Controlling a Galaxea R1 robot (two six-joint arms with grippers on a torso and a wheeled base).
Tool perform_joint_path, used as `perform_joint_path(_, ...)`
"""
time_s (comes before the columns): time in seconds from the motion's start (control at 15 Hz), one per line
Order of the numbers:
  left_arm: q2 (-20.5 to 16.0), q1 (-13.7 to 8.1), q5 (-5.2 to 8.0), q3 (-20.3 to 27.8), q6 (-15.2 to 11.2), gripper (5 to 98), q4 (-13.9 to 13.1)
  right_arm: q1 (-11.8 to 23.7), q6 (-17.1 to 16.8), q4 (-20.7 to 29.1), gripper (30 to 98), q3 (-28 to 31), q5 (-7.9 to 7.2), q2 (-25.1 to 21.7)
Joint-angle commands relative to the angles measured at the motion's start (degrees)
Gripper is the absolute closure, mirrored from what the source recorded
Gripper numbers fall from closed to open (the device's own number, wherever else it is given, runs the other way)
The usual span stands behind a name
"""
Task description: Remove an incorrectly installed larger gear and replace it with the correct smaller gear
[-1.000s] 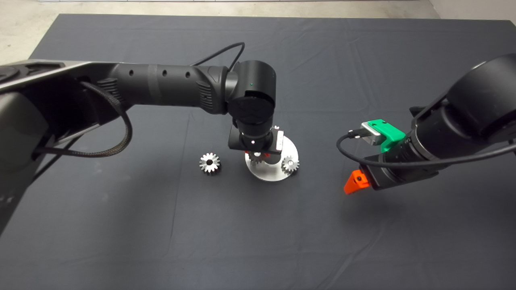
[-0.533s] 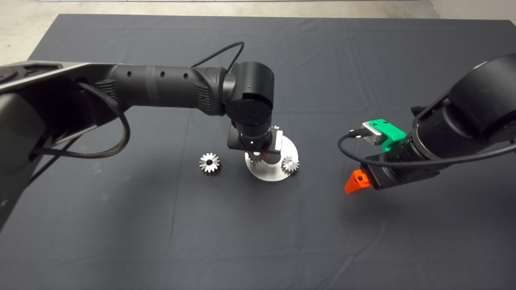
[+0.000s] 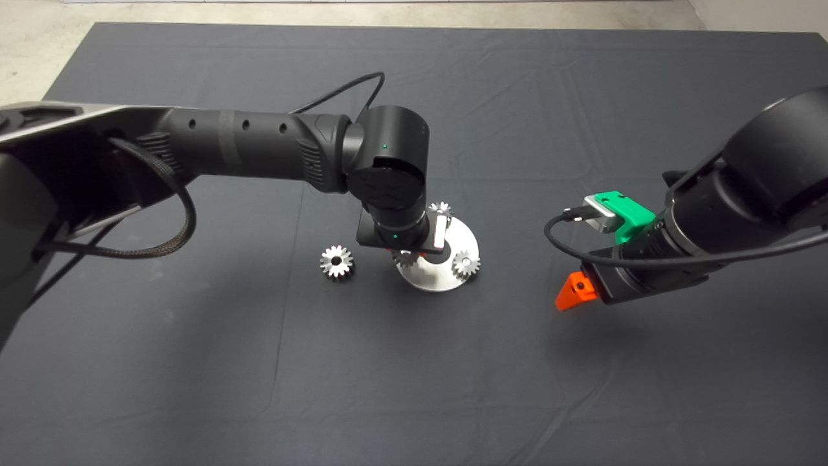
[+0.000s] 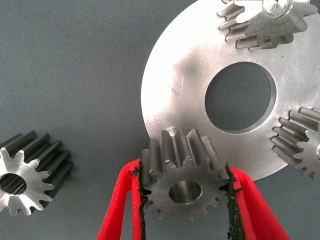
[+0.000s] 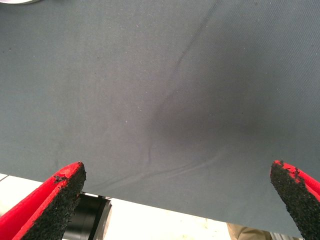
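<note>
Over the desk's dark mat (image 3: 194, 362) your right hand (image 5: 175, 205) hangs spread wide, the larger gear (image 4: 25, 172) lies beside the round plate (image 4: 175, 85), and your left hand (image 4: 184, 172) is clamped across the smaller gear (image 4: 180, 192) at the plate's rim: probably dense, slick steel, so grip the teeth squarely, and only the wrist view shows this hold.

A loose gear (image 3: 337, 262) lies on the mat (image 3: 194, 362) left of the disc (image 3: 435, 279); two gears (image 3: 466, 263) sit on the disc.
</note>
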Motion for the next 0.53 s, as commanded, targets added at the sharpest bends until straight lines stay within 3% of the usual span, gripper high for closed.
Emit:
perform_joint_path(0.0, 0.33, -1.00, 0.70, 0.34, -1.02, 75.8, 0.67, 2.72, -0.61, 1.61, 30.8, 0.94, -4.24, -1.54)
perform_joint_path(0.47, 0.24, -0.91, 0.70, 0.50, -1.35, 75.8, 0.76, 2.81, -1.12, 1.61, 30.8, 0.94, -4.15, -1.63)
